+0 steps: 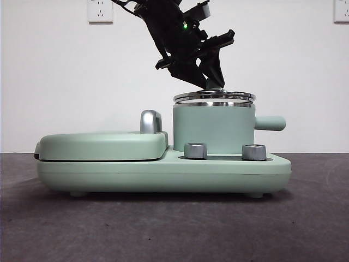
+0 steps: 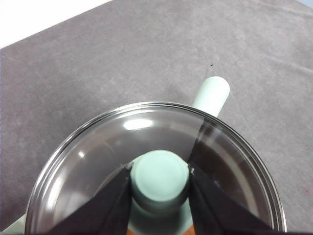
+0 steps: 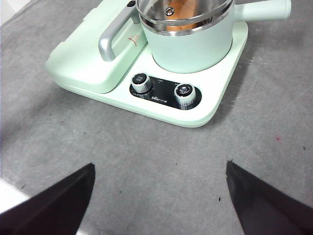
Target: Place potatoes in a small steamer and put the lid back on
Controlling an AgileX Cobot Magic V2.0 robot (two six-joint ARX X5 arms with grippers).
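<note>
The left gripper (image 1: 210, 82) is clamping the green knob (image 2: 160, 177) of the lid (image 1: 214, 96), its jaws pressing either side of the knob. The lid is sitting on or hovering just above the rim of the small steamer (image 1: 212, 128); the front view shows only a thin gap, so contact is unclear. Something orange-brown, likely the potato (image 3: 183, 11), is lying inside the steamer under the lid. The right gripper (image 3: 159, 196) is waiting spread wide above the surface (image 3: 146, 156), well in front of the steamer. The lid-replacing step seems nearly finished; next the left gripper should be seating the lid squarely, then letting go.
</note>
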